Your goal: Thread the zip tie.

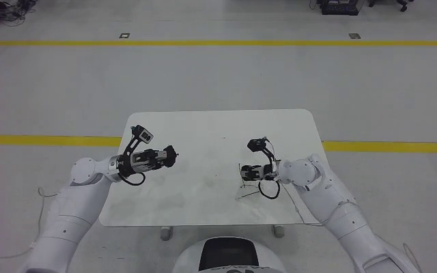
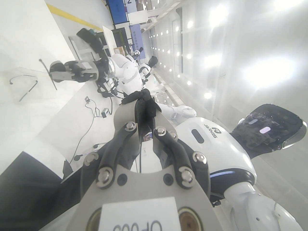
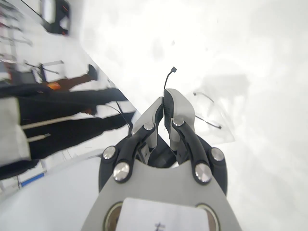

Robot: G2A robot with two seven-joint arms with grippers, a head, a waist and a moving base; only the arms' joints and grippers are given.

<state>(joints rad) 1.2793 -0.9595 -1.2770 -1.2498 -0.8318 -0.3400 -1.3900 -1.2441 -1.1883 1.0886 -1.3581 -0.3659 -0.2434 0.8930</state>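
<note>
A thin black zip tie (image 3: 167, 79) is pinched in my right gripper (image 3: 164, 95), which is shut on its strap. The tie's square head (image 3: 173, 69) sticks out past the fingertips, above the white table (image 1: 205, 130). In the left wrist view the same zip tie (image 2: 44, 67) crosses the right gripper (image 2: 51, 73) at a slant. My left gripper (image 2: 142, 98) hangs over the table's left part, apart from the tie, with a crumpled black cloth-like item pinched between its fingers. In the top view the left gripper (image 1: 172, 154) and the right gripper (image 1: 242, 170) face each other across a gap.
A clear plastic bag (image 3: 217, 121) with spare black zip ties lies flat on the table just beside the right gripper, also seen as the bag (image 2: 22, 82) and the bag (image 1: 248, 191). Cables and a small box lie on the floor beyond the table edge.
</note>
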